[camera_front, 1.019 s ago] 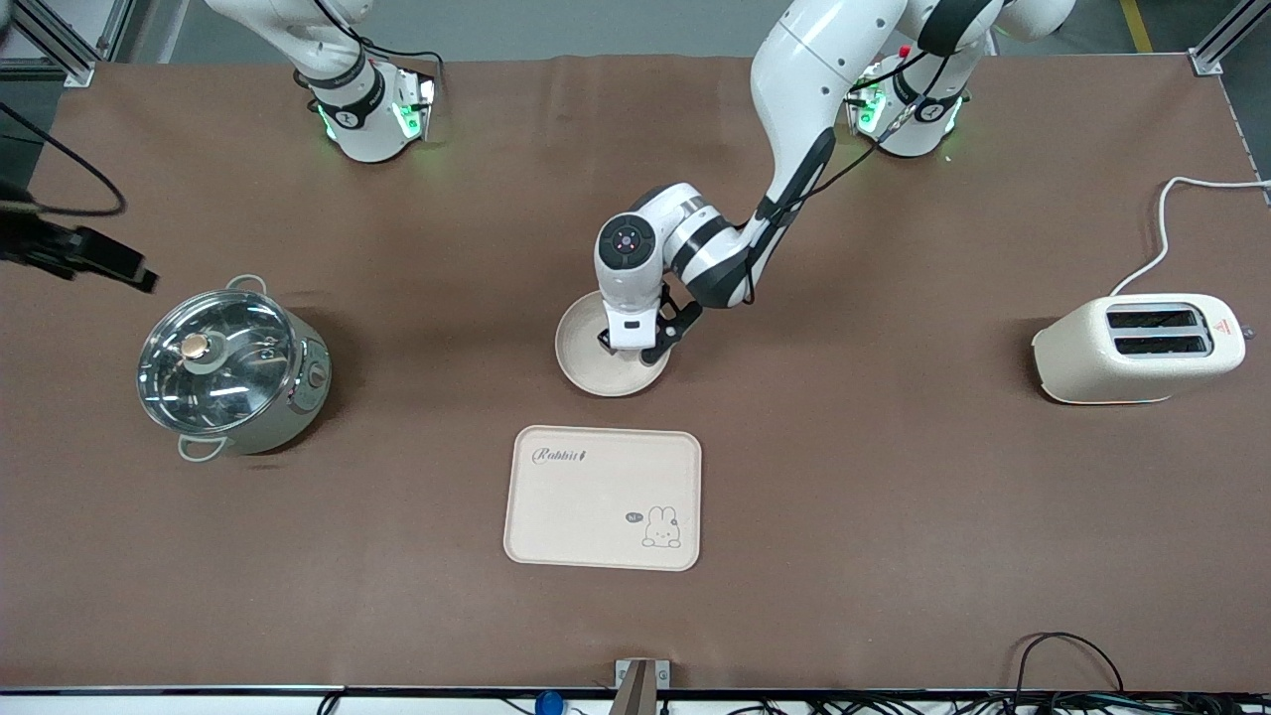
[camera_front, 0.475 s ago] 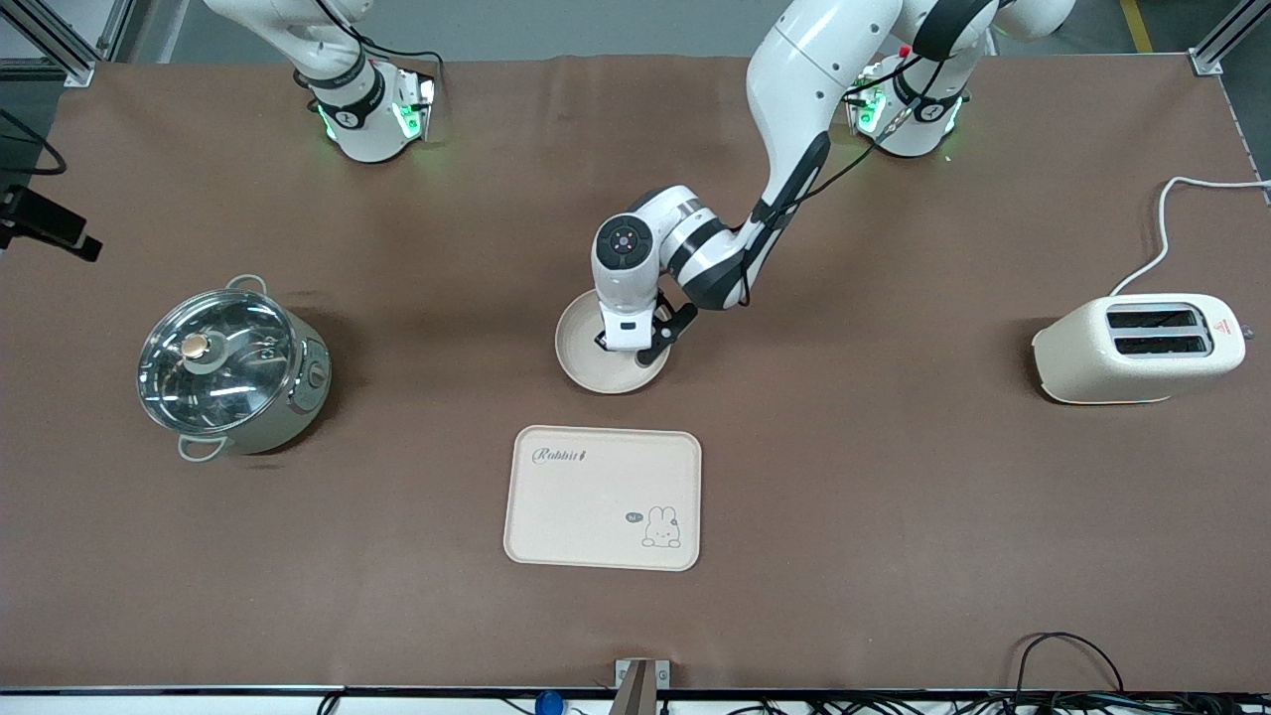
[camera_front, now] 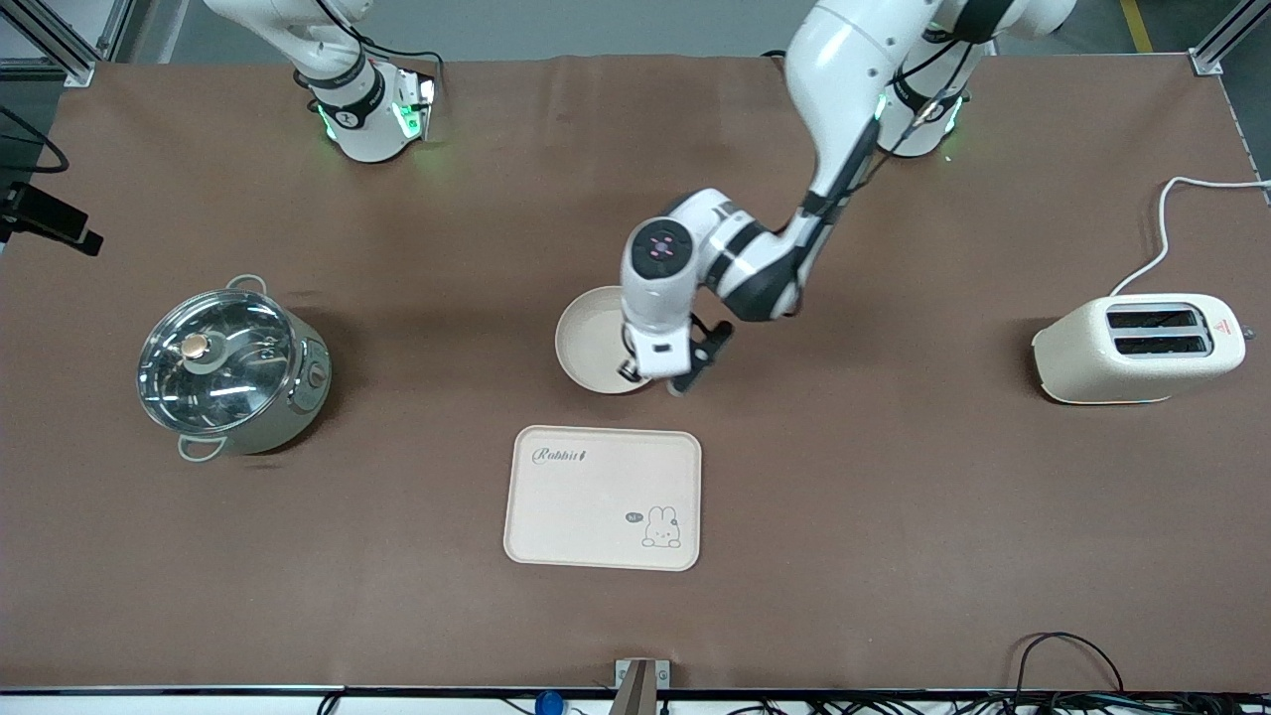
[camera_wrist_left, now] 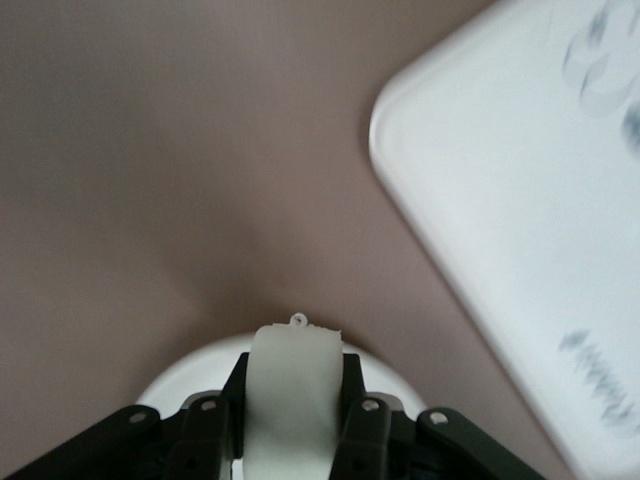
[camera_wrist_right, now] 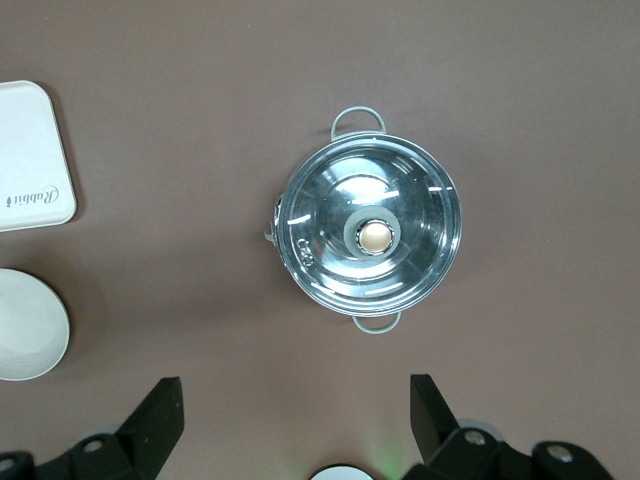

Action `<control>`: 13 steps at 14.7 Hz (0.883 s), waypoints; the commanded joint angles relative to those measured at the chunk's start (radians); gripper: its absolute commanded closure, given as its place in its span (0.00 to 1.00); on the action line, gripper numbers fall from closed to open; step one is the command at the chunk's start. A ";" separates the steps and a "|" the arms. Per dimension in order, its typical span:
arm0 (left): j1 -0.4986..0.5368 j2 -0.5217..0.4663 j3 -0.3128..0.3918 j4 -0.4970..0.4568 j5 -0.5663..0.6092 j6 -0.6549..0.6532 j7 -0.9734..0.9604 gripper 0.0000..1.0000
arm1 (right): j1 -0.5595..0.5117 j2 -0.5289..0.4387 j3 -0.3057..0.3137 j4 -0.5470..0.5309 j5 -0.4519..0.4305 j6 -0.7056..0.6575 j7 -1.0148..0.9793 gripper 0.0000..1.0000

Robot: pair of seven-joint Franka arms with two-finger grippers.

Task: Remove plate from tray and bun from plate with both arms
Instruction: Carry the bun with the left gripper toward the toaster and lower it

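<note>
The round cream plate (camera_front: 588, 343) lies flat on the table, just farther from the front camera than the tray. My left gripper (camera_front: 640, 372) hangs over the plate's rim at the side toward the tray. In the left wrist view the gripper (camera_wrist_left: 295, 362) is shut on a pale cream lump, the bun (camera_wrist_left: 295, 400), with the plate (camera_wrist_left: 190, 372) under it. In the front view the hand hides the bun. My right gripper (camera_wrist_right: 295, 385) is open and empty, high over the pot. Only a black part of it (camera_front: 50, 216) shows in the front view.
The rectangular cream tray with the rabbit drawing (camera_front: 603, 497) lies nearer to the front camera than the plate, and shows in both wrist views (camera_wrist_left: 520, 220) (camera_wrist_right: 30, 150). A lidded steel pot (camera_front: 228, 367) stands toward the right arm's end. A cream toaster (camera_front: 1142, 348) stands toward the left arm's end.
My left gripper has risen and moved from over the plate's middle to over its rim, toward the tray. The plate has stayed put. My right hand has drawn off toward the view's edge.
</note>
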 commanded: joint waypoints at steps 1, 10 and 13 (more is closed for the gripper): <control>0.129 -0.012 -0.008 -0.021 0.118 -0.045 0.023 0.60 | -0.041 -0.017 0.040 0.010 -0.016 -0.015 -0.011 0.00; 0.479 0.078 -0.010 -0.022 0.208 -0.102 0.432 0.51 | -0.012 -0.026 0.034 0.008 -0.018 -0.029 -0.015 0.00; 0.504 0.104 -0.011 -0.024 0.206 -0.075 0.469 0.30 | -0.012 -0.022 0.036 0.007 -0.019 -0.027 -0.015 0.00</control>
